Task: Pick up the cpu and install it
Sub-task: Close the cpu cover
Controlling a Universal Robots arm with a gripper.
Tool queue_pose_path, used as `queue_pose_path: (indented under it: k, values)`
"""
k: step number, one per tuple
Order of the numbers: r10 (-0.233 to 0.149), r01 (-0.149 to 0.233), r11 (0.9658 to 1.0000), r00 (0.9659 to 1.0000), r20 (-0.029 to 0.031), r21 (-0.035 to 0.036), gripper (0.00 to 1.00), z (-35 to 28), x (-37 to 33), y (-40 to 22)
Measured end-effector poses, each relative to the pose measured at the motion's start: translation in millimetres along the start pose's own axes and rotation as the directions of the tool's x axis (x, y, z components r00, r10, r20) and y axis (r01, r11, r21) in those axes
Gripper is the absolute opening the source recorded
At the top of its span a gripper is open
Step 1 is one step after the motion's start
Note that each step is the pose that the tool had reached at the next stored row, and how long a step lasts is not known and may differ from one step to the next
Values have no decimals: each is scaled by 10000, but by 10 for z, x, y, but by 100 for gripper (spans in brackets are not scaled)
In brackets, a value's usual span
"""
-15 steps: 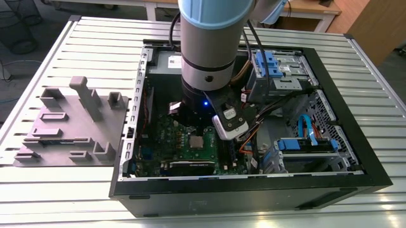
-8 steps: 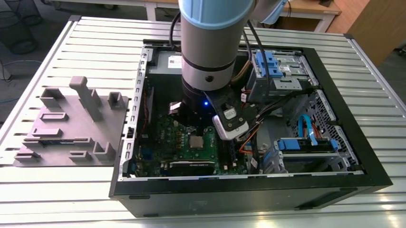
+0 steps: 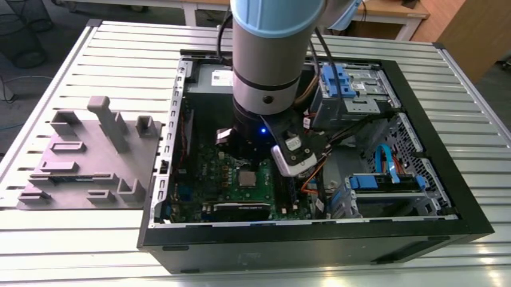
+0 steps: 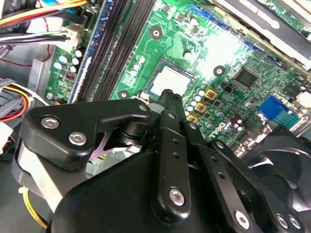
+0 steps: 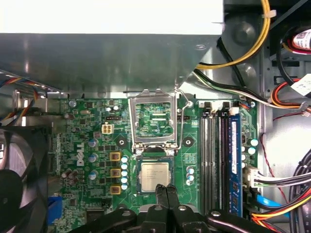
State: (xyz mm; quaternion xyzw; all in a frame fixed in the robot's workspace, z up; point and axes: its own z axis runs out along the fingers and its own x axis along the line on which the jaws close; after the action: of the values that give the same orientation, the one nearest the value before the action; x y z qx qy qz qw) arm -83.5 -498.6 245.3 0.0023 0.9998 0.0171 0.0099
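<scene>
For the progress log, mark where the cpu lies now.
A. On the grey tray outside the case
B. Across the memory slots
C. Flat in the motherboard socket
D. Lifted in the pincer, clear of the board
C: in the first wrist view the cpu lies flat in the socket, with the frame swung open beside it and the pincer at its edge.

The cpu (image 5: 154, 174) is silvery-grey, the motherboard (image 5: 87, 145) green.

A ribbed metal table (image 3: 72, 239) spans the near scene. Beyond it lies grey floor (image 3: 68, 27), with a wooden cabinet (image 3: 467, 30) at the exterior view's far right
</scene>
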Motion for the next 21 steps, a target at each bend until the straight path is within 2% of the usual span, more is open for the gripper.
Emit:
queue_pose_path:
  k: [8,12,15,18,21]
  values:
    - [-11,11,10000,10000,0,-1,11,17,-177,12]
    - [-116,116,9999,9999,-3,-3,11,38,-206,27]
    - [-356,356,9994,9994,-9,-8,11,66,-208,33]
    - [-866,866,9962,9962,-19,-18,11,94,-207,32]
    - [-1417,1417,9899,9899,-29,-32,11,121,-206,31]
